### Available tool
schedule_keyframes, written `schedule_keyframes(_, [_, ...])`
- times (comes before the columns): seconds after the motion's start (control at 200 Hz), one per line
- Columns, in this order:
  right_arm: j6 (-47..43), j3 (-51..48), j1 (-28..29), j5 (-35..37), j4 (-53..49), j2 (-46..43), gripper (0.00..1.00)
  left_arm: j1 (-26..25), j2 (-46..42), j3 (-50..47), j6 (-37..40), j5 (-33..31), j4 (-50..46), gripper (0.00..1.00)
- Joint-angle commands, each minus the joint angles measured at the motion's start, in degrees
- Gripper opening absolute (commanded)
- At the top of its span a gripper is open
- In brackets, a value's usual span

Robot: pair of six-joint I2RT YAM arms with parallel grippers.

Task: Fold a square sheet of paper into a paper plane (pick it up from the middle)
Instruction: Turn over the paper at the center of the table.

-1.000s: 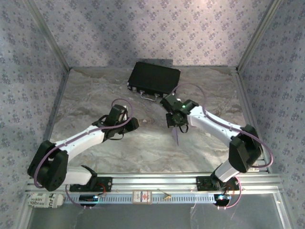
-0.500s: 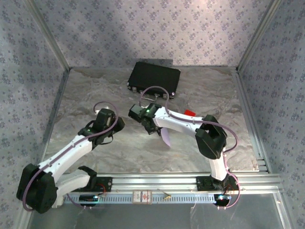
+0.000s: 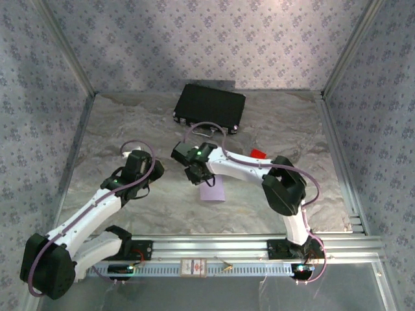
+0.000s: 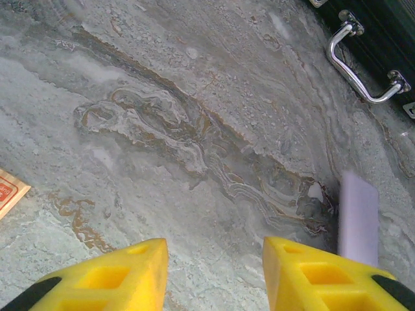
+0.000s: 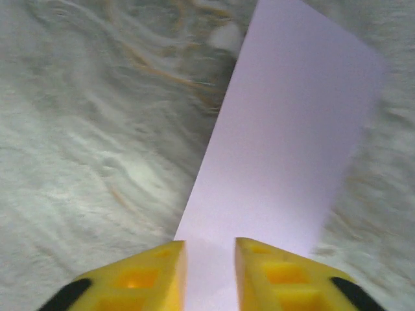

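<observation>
The square sheet of paper (image 3: 212, 190) is pale lilac and shows as a narrow folded rectangle lying flat on the marbled table. In the right wrist view the paper (image 5: 285, 162) stretches away from the fingers. My right gripper (image 3: 194, 175) hovers at its near end, open: the yellow jaws (image 5: 210, 249) stand a little apart, with lilac paper showing through the gap. My left gripper (image 3: 150, 175) is to the left of the sheet, open over bare table (image 4: 215, 249) with nothing between its fingers. The left wrist view has the paper (image 4: 358, 217) just right of its right finger.
A black case (image 3: 209, 105) lies at the back of the table, its metal handle (image 4: 363, 68) facing the arms. A small red block (image 3: 258, 153) sits just behind the right forearm. An orange-edged card (image 4: 10, 191) lies at the left.
My right arm swung left and down with the hanging paper and laid it flat on the table; its jaws went from shut to slightly apart. The left arm drew back leftward.
</observation>
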Motion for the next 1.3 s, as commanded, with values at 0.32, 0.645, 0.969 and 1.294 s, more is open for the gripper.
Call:
schedule_keyframes(0.32, [13.22, -35.40, -17.12, -28.88, 39.11, -20.58, 0.21, 0.21, 9.39, 1.88, 1.33, 16.28, 8.52, 0.42])
schedule_keyframes(0.645, [19.74, -44.97, -21.78, -37.17, 55.54, -15.77, 0.13, -2.04, 20.97, 3.86, -1.81, 28.78, 17.18, 0.42])
schedule_keyframes(0.969, [17.10, -52.66, -26.12, -38.85, 56.16, -14.59, 0.12, -6.09, 28.32, 9.73, 1.89, 33.23, 15.54, 0.42])
schedule_keyframes(1.294, [14.89, -54.88, -30.43, -40.41, 54.43, -18.10, 0.12, -10.05, 37.99, 15.81, 1.97, 35.55, 13.49, 0.43])
